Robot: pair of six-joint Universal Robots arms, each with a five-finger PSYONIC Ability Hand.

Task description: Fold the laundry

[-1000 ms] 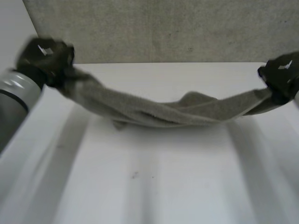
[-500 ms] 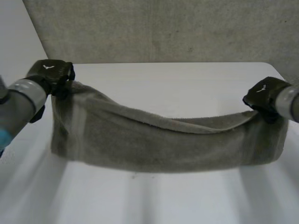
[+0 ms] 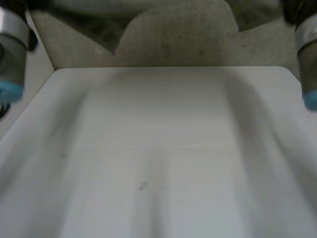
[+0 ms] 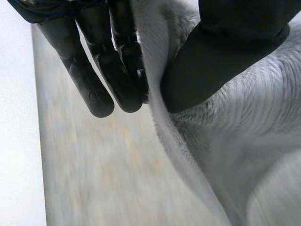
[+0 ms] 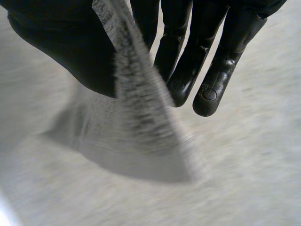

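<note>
Towel (image 4: 244, 141), grey, held aloft above the white tabletop (image 3: 163, 148), one end per hand.
Left hand (image 4: 221, 52) pinches a towel edge between thumb and fingers. The cloth spans high over the tabletop's far edge, touching nothing. Right hand (image 5: 61, 47) nips the opposite end the same way. Likely fault: both holds are thin pinches at the hem, so a brisk swing could tug one end free and drop the towel bunched.

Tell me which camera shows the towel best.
The left wrist view: the grey towel hangs close up, its edge pinched between the left hand's thumb and fingers. The right wrist view shows a piece pinched by the right hand; the head view, a strip held high above the table.
</note>
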